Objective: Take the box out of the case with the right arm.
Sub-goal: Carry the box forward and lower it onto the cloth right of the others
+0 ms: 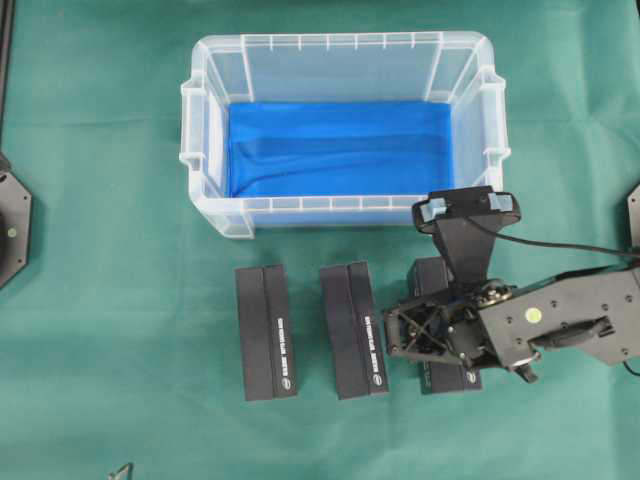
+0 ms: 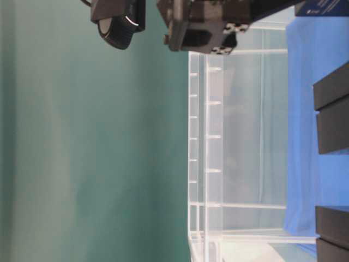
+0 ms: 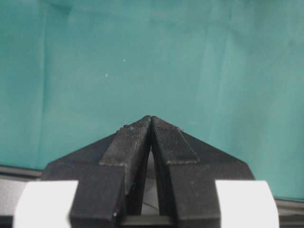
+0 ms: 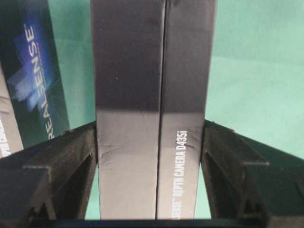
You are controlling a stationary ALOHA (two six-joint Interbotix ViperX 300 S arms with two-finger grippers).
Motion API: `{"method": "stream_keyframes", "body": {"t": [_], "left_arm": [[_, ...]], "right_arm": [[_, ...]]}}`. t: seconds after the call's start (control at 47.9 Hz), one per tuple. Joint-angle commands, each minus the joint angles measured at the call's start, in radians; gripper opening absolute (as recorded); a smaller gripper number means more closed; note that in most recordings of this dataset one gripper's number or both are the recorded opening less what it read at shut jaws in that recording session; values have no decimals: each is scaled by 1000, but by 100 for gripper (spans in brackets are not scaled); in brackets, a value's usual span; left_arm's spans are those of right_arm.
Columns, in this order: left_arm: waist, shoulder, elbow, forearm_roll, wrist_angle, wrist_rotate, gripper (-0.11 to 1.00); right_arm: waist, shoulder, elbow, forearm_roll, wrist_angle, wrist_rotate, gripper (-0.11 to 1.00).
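Clear case [image 1: 345,60] with blue lining; black box [image 4: 152,114] upright between end effector [image 4: 150,156] fingers.

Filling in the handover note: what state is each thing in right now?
case: upright on the cloth, holds only its blue lining, no box inside.
left box: on the cloth outside the case, free.
middle box: on the cloth outside, free.
right box: outside the case, between the right gripper's fingers.
right gripper: shut on the right box.
left gripper: shut, empty.

the clear translucent case [image 1: 205,120] has a bright blue lining [image 1: 340,148], three black boxes [image 1: 265,332] with white lettering lie on a green cloth [image 1: 100,300], and the right arm [image 1: 570,320] is mostly black.
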Motion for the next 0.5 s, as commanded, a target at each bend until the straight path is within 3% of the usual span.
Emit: {"method": "stream_keyframes", "body": {"t": [0.0,0.083,0.23,0.48], "left_arm": [[2,3,-11,3,-6,2,2],[2,3,-9,2,-6,0,2],[2,3,-9,2,-6,2,2],[3,3,-9,2,-6,0,2]], "right_arm": [[2,-17,-11,3,-2,2,65],[2,-17,-12,3,-2,2,67],[2,-17,-15,3,-2,2,92],[2,-17,-18,3,0,2,90]]}}
